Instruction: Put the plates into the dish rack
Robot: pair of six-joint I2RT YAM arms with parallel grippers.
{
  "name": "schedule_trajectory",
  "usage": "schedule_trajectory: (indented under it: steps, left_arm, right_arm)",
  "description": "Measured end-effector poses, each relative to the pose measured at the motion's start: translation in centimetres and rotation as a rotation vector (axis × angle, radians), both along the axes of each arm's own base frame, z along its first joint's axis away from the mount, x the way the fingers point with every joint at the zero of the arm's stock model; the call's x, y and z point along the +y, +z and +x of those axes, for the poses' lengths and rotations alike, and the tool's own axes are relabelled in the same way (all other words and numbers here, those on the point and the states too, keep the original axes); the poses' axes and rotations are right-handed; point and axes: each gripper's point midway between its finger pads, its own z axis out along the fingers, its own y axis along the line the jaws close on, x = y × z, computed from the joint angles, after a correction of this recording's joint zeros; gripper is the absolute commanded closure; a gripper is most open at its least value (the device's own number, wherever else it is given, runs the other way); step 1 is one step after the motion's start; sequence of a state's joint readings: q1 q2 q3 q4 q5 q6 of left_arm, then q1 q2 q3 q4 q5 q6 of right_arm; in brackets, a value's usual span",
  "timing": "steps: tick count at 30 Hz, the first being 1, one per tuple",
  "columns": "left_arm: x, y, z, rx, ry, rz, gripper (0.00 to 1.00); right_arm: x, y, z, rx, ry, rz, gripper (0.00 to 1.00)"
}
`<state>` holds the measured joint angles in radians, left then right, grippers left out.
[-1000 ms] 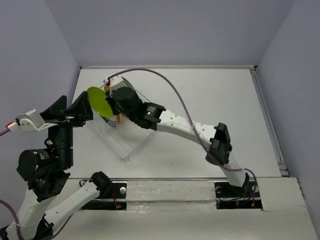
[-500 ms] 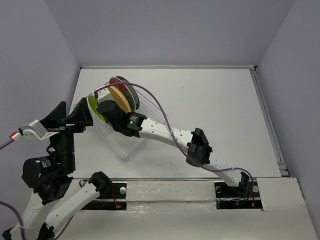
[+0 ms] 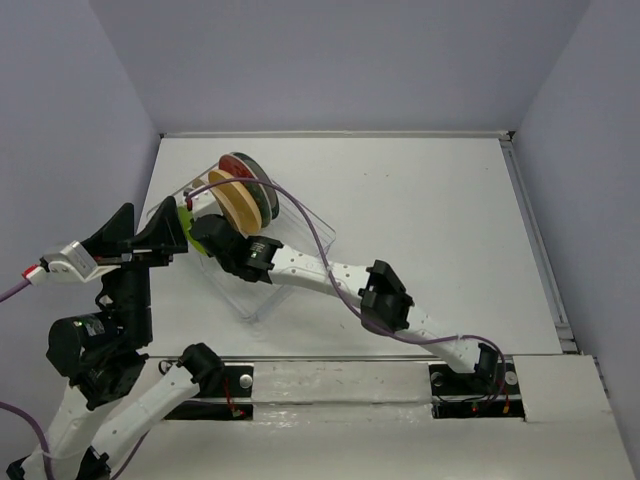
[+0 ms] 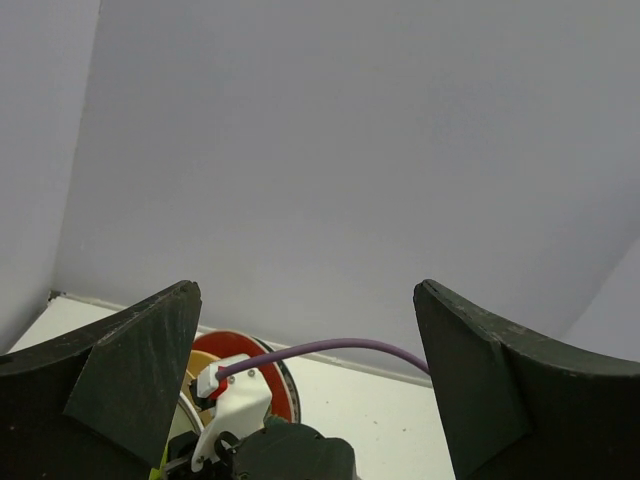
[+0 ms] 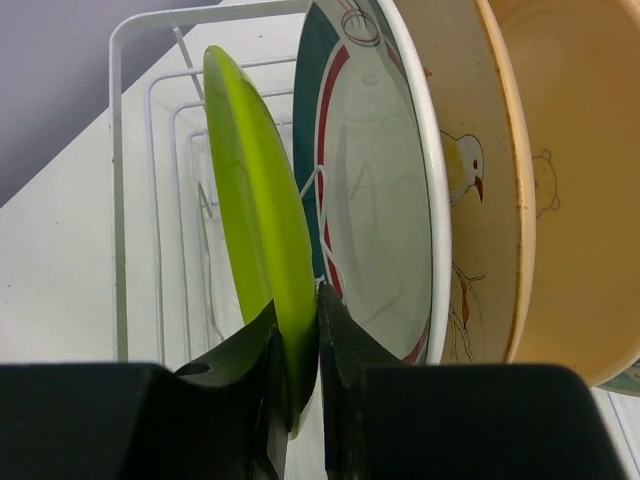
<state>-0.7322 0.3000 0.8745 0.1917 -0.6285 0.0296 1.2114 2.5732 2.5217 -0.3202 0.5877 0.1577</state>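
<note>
Frankly, much is hidden here. From above, the lime green plate point(image 3: 185, 214) shows only as a sliver between the two black end effectors, and the dish rack point(image 3: 245, 298) is a faint clear outline on the table point(image 3: 420, 200). In the right wrist view the right end effector point(image 5: 297, 335) is pinched nearly shut on the green plate's lower rim. Its fingers point(image 5: 342, 350) cover that edge, so I cannot tell whether the plate rests on the rack's floor.

The plate stands on edge inside the white wires, just beside a white plate with a teal rim point(image 5: 370, 210). Next come a beige plate point(image 5: 480, 110) (a small yellow bird painted on it) and an orange-yellow plate point(image 5: 590, 150), cut off by the frame. A red plate point(image 3: 238, 163) and a dark one end the row in the top view.

The left end effector point(image 3: 148, 232) hangs just beside the rack's left corner, spread wide and holding nothing. A purple cable point(image 4: 330, 345) arches over the plates.

A second ago the green plate was held above the rack and the right arm hid the row. Now it is down among the wires, and the arm lies lower and more stretched.
</note>
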Motion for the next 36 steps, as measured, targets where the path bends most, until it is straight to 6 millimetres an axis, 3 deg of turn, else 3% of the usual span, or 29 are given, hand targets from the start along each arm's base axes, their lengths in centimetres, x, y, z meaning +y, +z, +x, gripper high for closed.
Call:
schedule_trajectory:
  steps: [4, 11, 13, 16, 18, 19, 22, 24, 25, 28, 31, 34, 36]
  left_arm:
    - [0.1, -0.1, 0.1, 0.001, 0.009, 0.001, 0.01]
    - [-0.3, -0.3, 0.6, 0.012, 0.011, 0.014, 0.01]
    - [-0.6, -0.4, 0.9, 0.019, 0.008, 0.019, 0.01]
    - [-1.3, -0.4, 1.4, 0.034, -0.004, 0.035, 0.01]
    - [-1.9, -0.2, 1.8, 0.044, -0.019, 0.039, 0.01]
    - [-2.4, -0.1, 2.2, 0.052, -0.030, 0.043, 0.01]
    - [-3.6, 0.0, 2.9, 0.074, -0.061, 0.054, 0.01]
    - [-4.9, 0.1, 3.7, 0.095, -0.095, 0.071, 0.01]
    - [-5.6, 0.1, 4.0, 0.101, -0.112, 0.077, 0.01]
    - [-7.7, -0.8, 5.2, 0.136, -0.169, 0.104, 0.01]
    - [-10.2, -2.0, 6.4, 0.179, -0.243, 0.128, 0.01]
    - [-13.0, -4.0, 7.8, 0.242, -0.317, 0.151, 0.01]
    - [-14.2, -4.8, 8.3, 0.268, -0.355, 0.155, 0.01]
  right_arm:
    - [0.2, -0.4, 0.0, -0.002, 0.000, 0.006, 0.42]
    - [-0.3, -0.2, -1.5, 0.025, 0.076, 0.023, 0.37]
    - [-1.3, 1.5, -2.3, 0.027, 0.103, 0.038, 0.32]
    - [-2.8, 5.4, -3.6, 0.014, 0.139, 0.103, 0.16]
    - [-4.3, 9.2, -4.7, -0.014, 0.174, 0.186, 0.08]
    - [-5.7, 11.6, -5.4, -0.031, 0.185, 0.227, 0.01]
    - [-8.8, 16.5, -7.0, -0.089, 0.215, 0.325, 0.00]
    - [-11.9, 18.7, -8.0, -0.123, 0.211, 0.368, 0.00]
    - [-13.4, 19.1, -8.3, -0.136, 0.203, 0.389, 0.00]
    - [-20.3, 19.6, -9.0, -0.170, 0.127, 0.405, 0.00]
    - [-26.3, 18.8, -8.5, -0.196, 0.012, 0.410, 0.00]
    - [-33.4, 18.0, -8.2, -0.236, -0.139, 0.428, 0.00]
    - [-36.7, 17.6, -8.4, -0.258, -0.216, 0.443, 0.00]
